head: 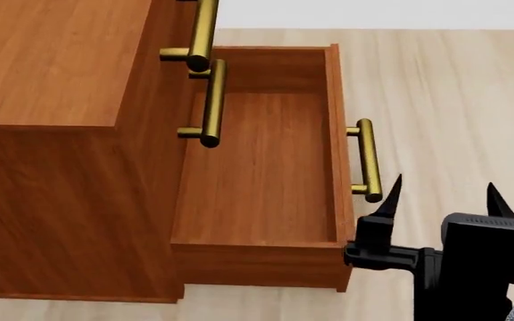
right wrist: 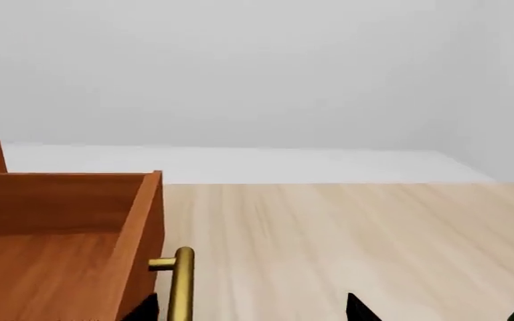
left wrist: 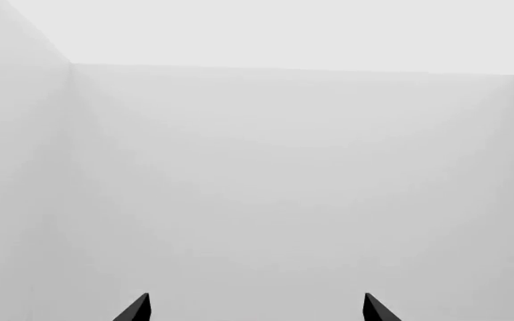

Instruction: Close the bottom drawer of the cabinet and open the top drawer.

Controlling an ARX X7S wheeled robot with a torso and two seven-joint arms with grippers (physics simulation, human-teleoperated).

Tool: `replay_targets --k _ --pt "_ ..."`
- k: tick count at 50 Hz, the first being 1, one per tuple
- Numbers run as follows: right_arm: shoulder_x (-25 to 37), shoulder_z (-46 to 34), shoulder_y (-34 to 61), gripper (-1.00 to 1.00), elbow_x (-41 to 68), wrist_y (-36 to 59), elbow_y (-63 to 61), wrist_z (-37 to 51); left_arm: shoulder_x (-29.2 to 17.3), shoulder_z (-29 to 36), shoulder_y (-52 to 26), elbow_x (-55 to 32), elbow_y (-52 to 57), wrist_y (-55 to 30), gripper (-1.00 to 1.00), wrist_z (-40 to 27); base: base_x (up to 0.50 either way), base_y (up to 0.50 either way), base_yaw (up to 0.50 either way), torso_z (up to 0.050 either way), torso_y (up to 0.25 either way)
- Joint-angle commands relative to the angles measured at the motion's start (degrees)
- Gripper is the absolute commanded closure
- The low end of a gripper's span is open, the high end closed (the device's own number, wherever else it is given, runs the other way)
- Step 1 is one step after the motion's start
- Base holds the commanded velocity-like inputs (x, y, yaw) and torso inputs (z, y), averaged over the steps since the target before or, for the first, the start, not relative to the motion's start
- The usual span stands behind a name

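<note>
**Bottom drawer wide open, right gripper parked by its handle**

So in the head view we had the cabinet (head: 51,134) filling the left side of the frame. The bottom drawer (head: 257,167) was pulled way out across the middle, its brass handle (head: 366,160) on the front face at center right. The top drawer (head: 169,27) sat flush in the cabinet at the upper left, only its handle (head: 201,33) sticking out, with the middle drawer's handle (head: 211,103) right below it.

The right gripper (head: 440,190) was at the lower right of the frame, fingers apart and holding nothing, one fingertip (head: 391,194) just beside the lower end of the bottom drawer's handle. We couldn't tell if it was touching. The right wrist view backed that up: drawer (right wrist: 61,234) at lower left, handle (right wrist: 181,284) near one dark fingertip (right wrist: 145,311).

The left gripper (left wrist: 257,307) showed only in its own wrist view, two tips spread apart, empty, against a pale wall (left wrist: 266,167).
</note>
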Motion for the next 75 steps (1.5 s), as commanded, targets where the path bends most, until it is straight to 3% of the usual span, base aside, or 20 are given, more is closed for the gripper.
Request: replay_targets --k 1,15,49,75 --pt "1.2 1.5 2.1 -1.00 -0.6 5.4 2.0 3.0 -0.3 0.5 0.5 0.4 -0.3 0.8 -1.00 0.0 0.00 0.00 0.00 0.000 0.000" --pt "1.6 0.9 5.9 -1.00 -1.6 5.5 9.9 2.9 -0.6 0.6 0.1 0.0 -0.3 0.8 -1.00 -0.5 0.00 0.00 0.00 0.000 0.000" --pt "-1.7 -6.0 20.0 -1.00 -6.6 -3.9 44.4 -0.7 -1.3 -0.2 -0.3 -2.1 -0.1 0.8 -1.00 -1.8 0.00 0.00 0.00 0.000 0.000" --pt "-5.4 -11.5 25.7 -1.00 -8.4 -8.7 57.9 -5.3 -1.6 0.6 -0.6 -2.1 -0.7 1.6 -1.00 -2.3 0.00 0.00 0.00 0.000 0.000"
